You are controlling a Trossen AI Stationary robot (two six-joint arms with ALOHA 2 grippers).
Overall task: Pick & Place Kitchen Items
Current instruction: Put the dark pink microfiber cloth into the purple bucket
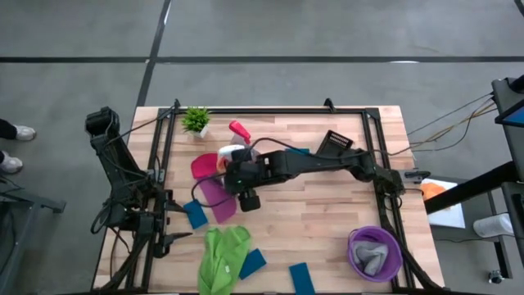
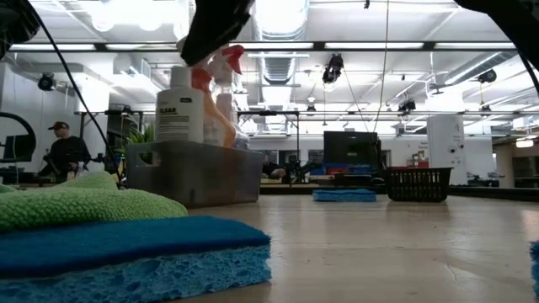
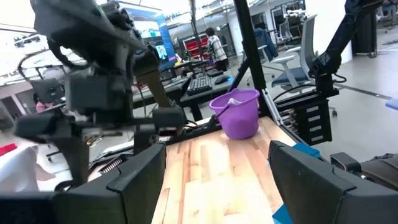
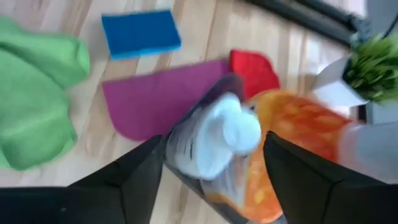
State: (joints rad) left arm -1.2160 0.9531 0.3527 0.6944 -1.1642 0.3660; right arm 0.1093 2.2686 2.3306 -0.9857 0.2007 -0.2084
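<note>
White-topped bottle (image 4: 214, 140) upright, cap toward right gripper (image 4: 211, 171); jaws seemingly apart.

A small green potted plant (image 1: 196, 120) sits near the far edge of the wooden surface (image 1: 327, 205). A black basket (image 1: 336, 142) stands further along that far side. A purple bucket (image 1: 375, 252) holds the near right corner. There's a clear grey bin (image 2: 195, 172), and off in the room a person in a cap (image 2: 66, 152).
</note>
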